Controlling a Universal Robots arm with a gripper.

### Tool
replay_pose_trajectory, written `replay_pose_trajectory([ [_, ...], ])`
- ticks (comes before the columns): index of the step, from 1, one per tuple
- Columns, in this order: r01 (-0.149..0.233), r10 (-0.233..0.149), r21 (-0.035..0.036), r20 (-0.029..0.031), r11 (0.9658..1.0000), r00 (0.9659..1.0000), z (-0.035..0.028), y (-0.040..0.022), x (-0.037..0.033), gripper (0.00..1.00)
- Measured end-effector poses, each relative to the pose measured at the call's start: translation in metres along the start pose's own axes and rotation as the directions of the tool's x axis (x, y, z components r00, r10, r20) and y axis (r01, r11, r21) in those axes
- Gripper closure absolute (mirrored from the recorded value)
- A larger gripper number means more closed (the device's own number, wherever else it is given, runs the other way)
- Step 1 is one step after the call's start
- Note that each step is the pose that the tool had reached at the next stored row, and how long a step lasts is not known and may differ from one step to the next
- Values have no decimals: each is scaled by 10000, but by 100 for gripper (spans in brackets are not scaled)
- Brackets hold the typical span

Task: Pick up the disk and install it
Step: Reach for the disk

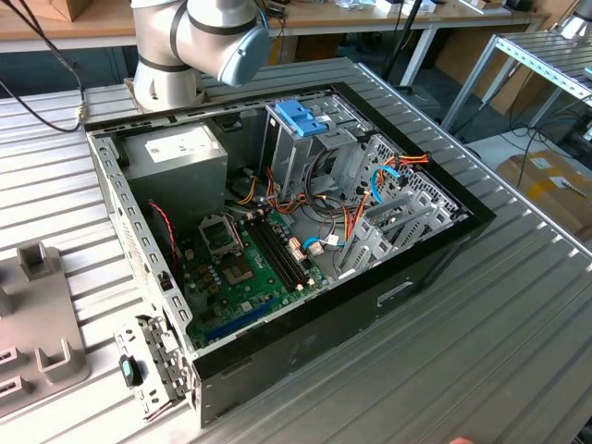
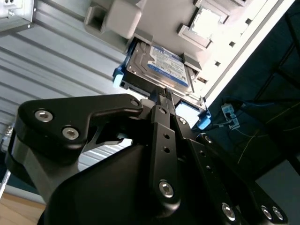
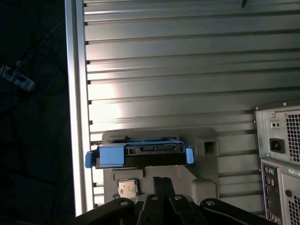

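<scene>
Disk (image 3: 139,154) in grey holder (image 3: 206,171) on bench (image 3: 187,70); claw (image 3: 162,179) closed, empty, just beside. Risk: closed tips would knock it askew.

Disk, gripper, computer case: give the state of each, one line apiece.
disk: standing upright in the grey holder, not gripped.
gripper: shut, empty, close to the disk.
computer case: on its side, side panel off, interior exposed.
</scene>
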State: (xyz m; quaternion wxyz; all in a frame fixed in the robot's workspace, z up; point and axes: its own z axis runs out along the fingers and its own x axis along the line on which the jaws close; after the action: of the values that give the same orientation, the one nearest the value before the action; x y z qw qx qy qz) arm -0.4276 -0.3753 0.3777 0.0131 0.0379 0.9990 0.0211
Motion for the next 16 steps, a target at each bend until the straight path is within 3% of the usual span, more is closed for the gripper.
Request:
replay_pose_trajectory([
  [2, 0, 0, 2, 0, 10000, 10000, 11, 19, 63, 89],
  [5, 0, 0, 7, 1, 10000, 10000, 19, 32, 99, 89],
  [16, 0, 0, 9, 0, 10000, 10000, 46, 52, 104, 89],
])
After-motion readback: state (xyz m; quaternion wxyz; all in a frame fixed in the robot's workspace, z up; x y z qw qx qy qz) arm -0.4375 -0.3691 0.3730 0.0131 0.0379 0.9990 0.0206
